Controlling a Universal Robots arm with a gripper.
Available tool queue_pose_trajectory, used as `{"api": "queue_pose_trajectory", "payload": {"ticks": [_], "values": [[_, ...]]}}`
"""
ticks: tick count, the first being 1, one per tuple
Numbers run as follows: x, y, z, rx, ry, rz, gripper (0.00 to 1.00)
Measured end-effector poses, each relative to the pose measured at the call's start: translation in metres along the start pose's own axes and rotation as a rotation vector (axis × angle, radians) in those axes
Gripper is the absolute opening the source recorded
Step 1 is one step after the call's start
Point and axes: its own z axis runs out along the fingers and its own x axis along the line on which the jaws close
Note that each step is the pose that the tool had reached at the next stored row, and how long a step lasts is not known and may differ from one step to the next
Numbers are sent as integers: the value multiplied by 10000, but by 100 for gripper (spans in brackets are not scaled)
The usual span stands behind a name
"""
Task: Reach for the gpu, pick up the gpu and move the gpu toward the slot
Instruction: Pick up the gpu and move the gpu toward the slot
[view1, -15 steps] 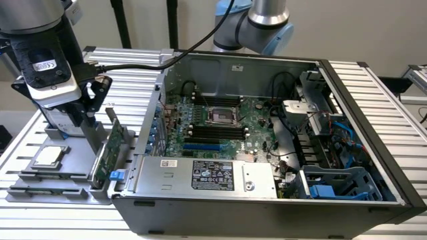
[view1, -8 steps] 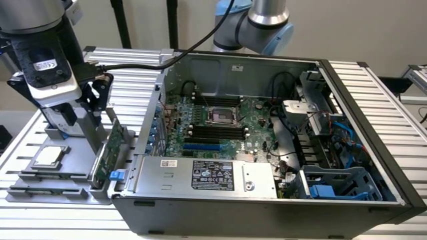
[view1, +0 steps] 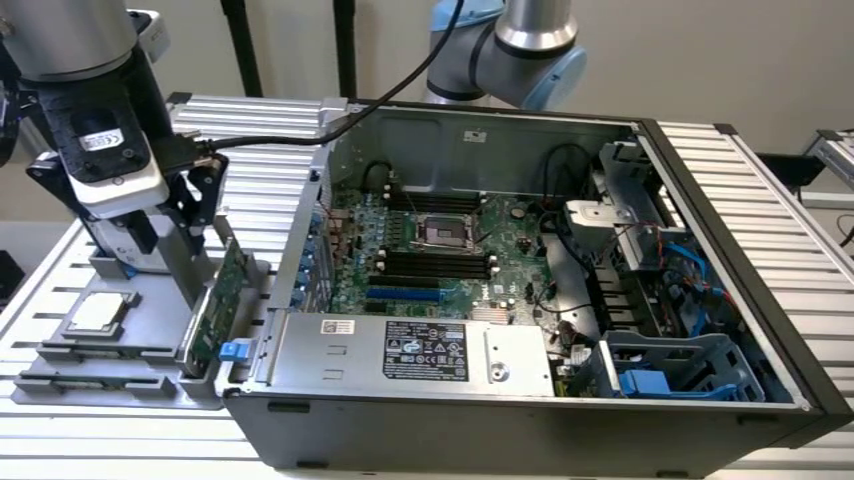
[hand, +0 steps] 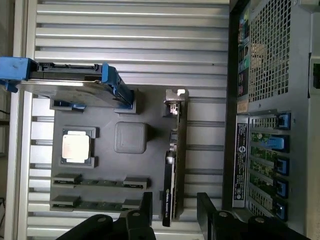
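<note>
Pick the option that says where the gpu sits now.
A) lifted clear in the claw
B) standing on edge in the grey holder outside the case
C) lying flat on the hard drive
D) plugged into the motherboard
B: the gpu stands on edge in the grey holder beside the case, with the open claw above its end.

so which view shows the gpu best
The wrist view: the gpu shows edge-on along its whole length, silver bracket included, with the open end effector above one end. The exterior view shows its green face standing in the grey holder.
</note>
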Motion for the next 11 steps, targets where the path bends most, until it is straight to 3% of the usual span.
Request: {"api": "queue_pose_trajectory", "payload": {"ticks": [7, 11], "values": [[27, -1, 124, 58, -22, 0, 48], [33, -1, 180, 130, -102, -1, 48]]}}
